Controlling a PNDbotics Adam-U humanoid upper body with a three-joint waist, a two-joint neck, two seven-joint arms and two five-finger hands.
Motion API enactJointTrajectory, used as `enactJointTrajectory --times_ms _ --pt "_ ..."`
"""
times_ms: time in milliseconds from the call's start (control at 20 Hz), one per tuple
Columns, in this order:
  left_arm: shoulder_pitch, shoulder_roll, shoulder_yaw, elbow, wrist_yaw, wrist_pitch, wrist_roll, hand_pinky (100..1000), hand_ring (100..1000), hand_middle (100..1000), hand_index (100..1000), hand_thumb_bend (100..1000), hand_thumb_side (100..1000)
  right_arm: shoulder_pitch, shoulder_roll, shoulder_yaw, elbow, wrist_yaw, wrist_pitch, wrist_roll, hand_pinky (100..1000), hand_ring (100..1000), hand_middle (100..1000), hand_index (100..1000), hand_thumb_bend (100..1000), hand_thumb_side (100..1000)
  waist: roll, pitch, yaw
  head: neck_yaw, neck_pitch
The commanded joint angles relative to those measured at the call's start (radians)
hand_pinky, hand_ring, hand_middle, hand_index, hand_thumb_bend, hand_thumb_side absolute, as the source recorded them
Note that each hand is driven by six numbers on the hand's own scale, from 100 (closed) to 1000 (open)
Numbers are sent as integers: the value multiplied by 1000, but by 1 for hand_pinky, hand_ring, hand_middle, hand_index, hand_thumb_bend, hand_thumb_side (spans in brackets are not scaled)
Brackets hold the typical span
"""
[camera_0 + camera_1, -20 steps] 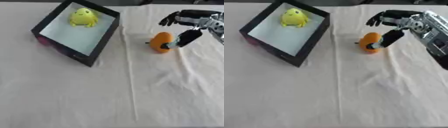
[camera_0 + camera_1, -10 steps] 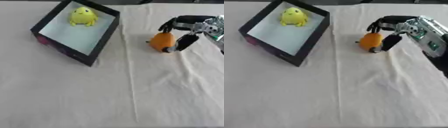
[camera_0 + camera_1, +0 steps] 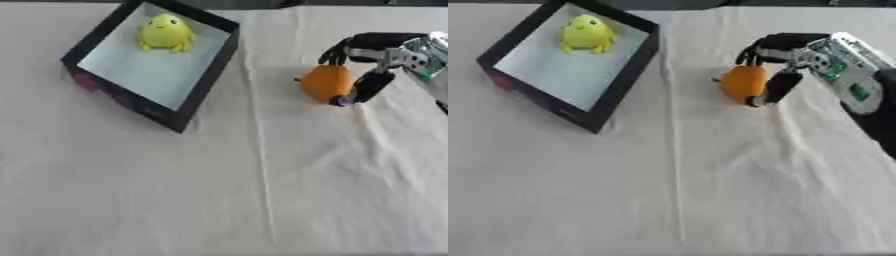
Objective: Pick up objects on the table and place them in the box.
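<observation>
Right hand point(image 3: 785, 67) curled around an orange object point(image 3: 744, 83) near the table's point(image 3: 175, 200) far right edge, black box point(image 3: 188, 100) at the far left corner holding a yellow toy point(image 3: 166, 33), no legible writing anywhere.

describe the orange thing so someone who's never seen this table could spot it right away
Start at the black box on the white cloth's far left, then look right across the cloth's long crease. The orange thing is pear-shaped, with the right hand curled round it; the only other toy is yellow, inside the box.
</observation>
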Motion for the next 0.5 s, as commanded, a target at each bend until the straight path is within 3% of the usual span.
enactJointTrajectory --times_ms 50,200,250,350,500 --pt "-6 14 0 -11 4 -1 -3 806 588 781 783 459 639 -22 -11 -10 -4 23 20 -24 809 731 592 773 435 364 2 -9 1 -5 -1" --pt "-6 11 -3 -11 4 -1 -4 806 587 781 784 460 640 -27 -9 -3 -25 53 33 -70 793 694 556 740 430 311 1 -9 0 -6 -1" --pt "-5 10 -3 -11 4 -1 -5 806 587 781 784 459 640 -30 -9 -4 -35 67 34 -86 783 667 529 699 422 246 1 -10 0 -6 -1" --pt "-5 11 -2 -11 4 -1 -5 806 586 780 784 459 641 -36 -11 -7 -61 100 31 -121 770 647 514 672 415 198 1 -11 -1 -7 -1" --pt "-5 11 -2 -11 5 -2 -6 806 585 780 784 457 641 -35 -11 -6 -86 141 18 -174 752 627 515 617 410 167 1 -11 0 -7 -1"
